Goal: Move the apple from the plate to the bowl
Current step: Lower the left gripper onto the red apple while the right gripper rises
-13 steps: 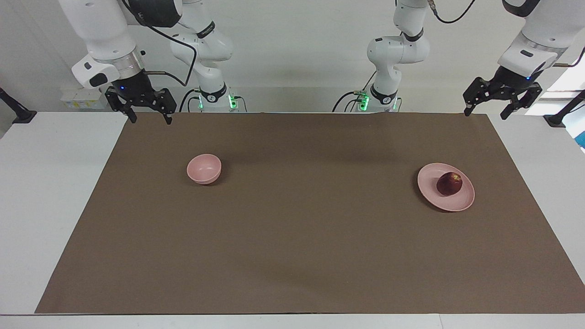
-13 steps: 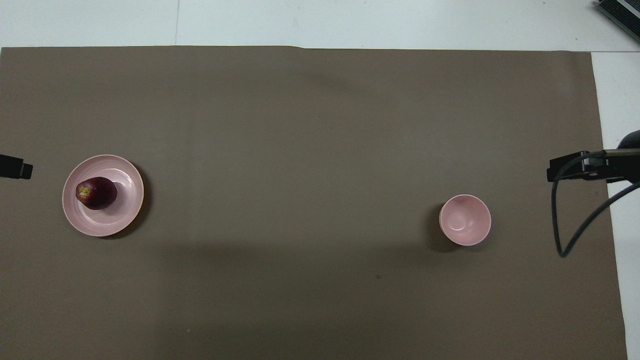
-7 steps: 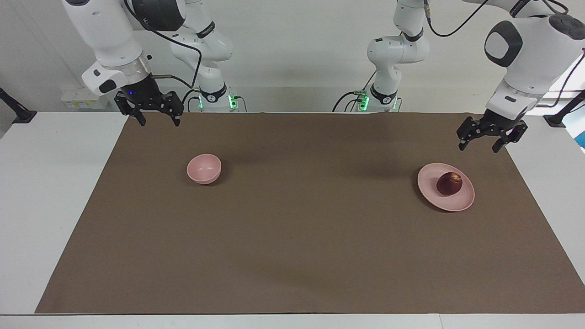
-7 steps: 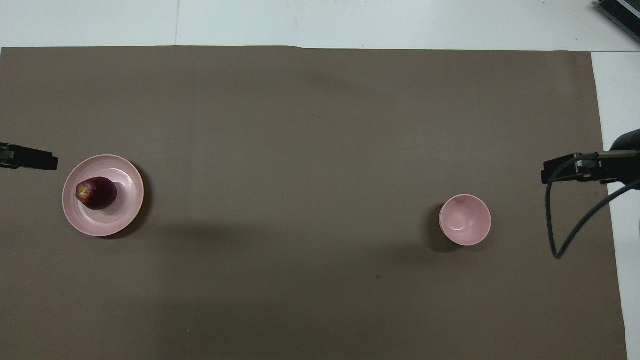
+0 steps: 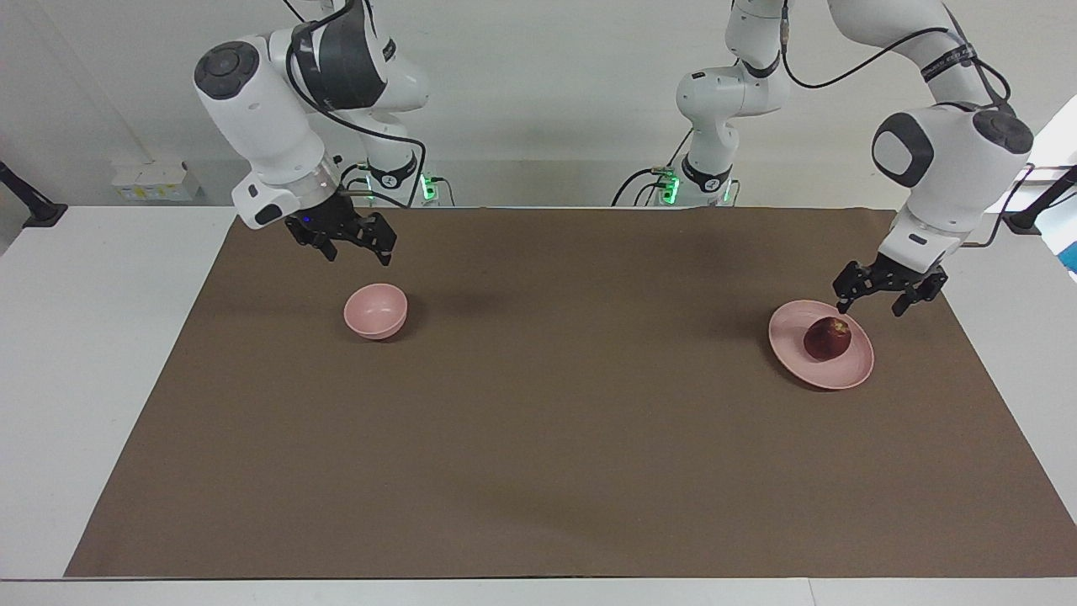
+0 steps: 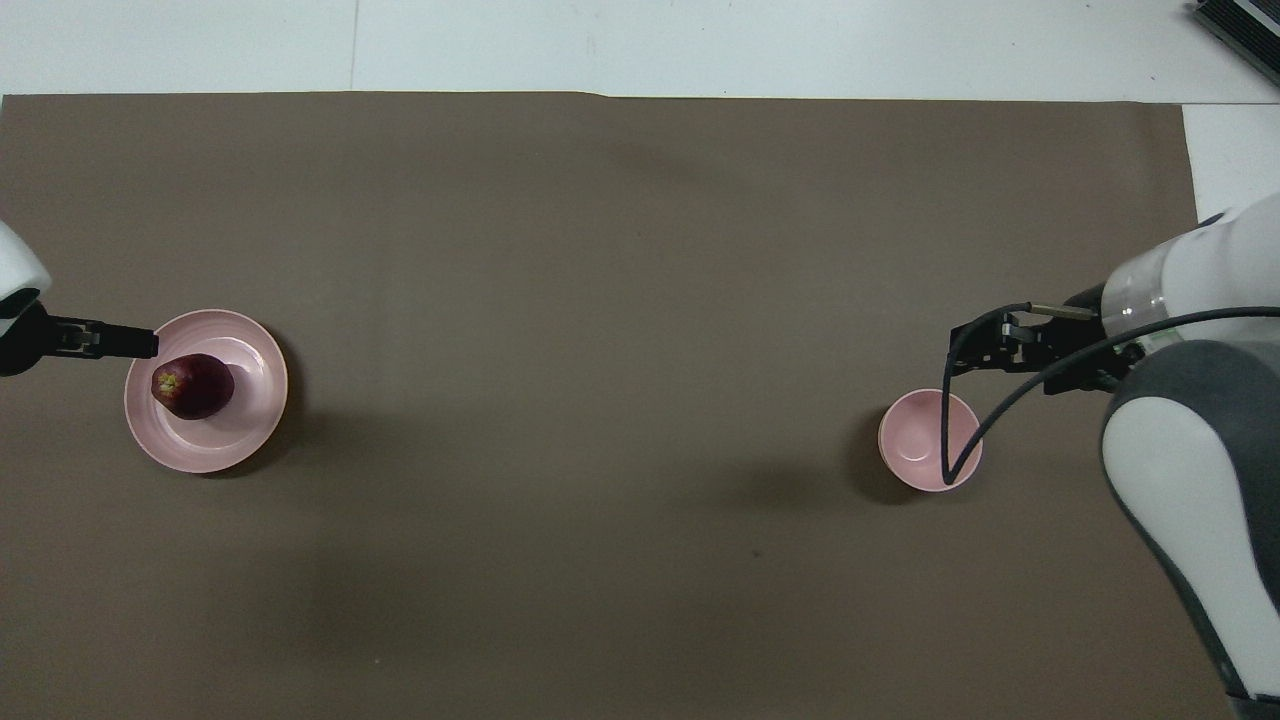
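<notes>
The dark red apple lies on the flat pink plate toward the left arm's end of the table. My left gripper is open and hangs over the plate's rim, beside the apple and apart from it. The deep pink bowl stands empty toward the right arm's end. My right gripper is open and empty, in the air over the mat close beside the bowl. The overhead view shows the apple, the plate, the bowl, the left gripper and the right gripper.
A brown mat covers most of the white table. The right arm's black cable loops over the bowl in the overhead view. A dark object lies at the table's corner farthest from the robots, at the right arm's end.
Both arms have come in and down from the table's ends. The left gripper has dropped toward the plate's rim. The right gripper has moved close to the bowl. Apple, plate and bowl have not moved.
</notes>
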`<control>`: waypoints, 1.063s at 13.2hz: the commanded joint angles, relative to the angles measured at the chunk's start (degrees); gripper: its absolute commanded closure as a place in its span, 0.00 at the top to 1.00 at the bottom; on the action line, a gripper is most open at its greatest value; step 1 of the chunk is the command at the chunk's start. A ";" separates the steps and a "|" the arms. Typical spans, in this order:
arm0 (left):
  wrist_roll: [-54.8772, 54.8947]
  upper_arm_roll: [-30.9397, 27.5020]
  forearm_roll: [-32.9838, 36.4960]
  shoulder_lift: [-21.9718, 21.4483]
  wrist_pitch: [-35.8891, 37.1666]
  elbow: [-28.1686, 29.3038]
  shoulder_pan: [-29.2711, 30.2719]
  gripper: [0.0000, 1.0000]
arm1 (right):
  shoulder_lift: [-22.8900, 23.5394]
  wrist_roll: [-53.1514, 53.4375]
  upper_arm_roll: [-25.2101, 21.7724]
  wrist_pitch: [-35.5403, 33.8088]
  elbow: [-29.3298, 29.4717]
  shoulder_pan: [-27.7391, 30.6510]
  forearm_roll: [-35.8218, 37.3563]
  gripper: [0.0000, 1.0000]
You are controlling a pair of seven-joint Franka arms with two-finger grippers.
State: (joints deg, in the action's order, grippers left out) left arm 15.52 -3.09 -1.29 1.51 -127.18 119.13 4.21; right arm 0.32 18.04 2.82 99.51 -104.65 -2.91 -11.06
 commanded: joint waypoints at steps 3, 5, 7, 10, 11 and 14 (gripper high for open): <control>1.01 0.37 -1.26 3.85 -13.07 7.51 1.24 1.00 | 3.19 7.95 0.08 4.81 -1.78 -1.30 -7.57 1.00; 1.01 0.28 -1.26 4.47 -15.28 9.18 1.33 1.00 | 4.34 10.59 -0.01 5.16 -1.87 -1.31 -12.82 1.00; 1.01 0.37 -1.35 4.47 -15.29 9.19 1.59 0.91 | 4.34 14.28 0.08 5.42 -1.87 -1.83 -14.15 1.00; 1.09 0.28 -1.26 4.56 -15.37 8.84 0.89 0.11 | 5.13 19.39 0.08 6.83 -1.96 -3.59 -16.53 1.00; 1.09 0.37 -1.26 4.73 -15.29 8.49 0.89 0.01 | 5.22 20.53 0.08 7.01 -1.88 -4.55 -16.62 1.00; 1.01 0.54 -1.26 4.21 -15.46 6.91 0.71 0.00 | 5.66 23.52 0.08 7.88 -1.87 -5.52 -19.69 1.00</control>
State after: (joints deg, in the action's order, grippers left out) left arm 15.54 -2.75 -1.65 6.63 -141.82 126.84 5.03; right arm 5.95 39.84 2.84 105.80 -105.98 -8.10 -27.97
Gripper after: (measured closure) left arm 0.352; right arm 0.000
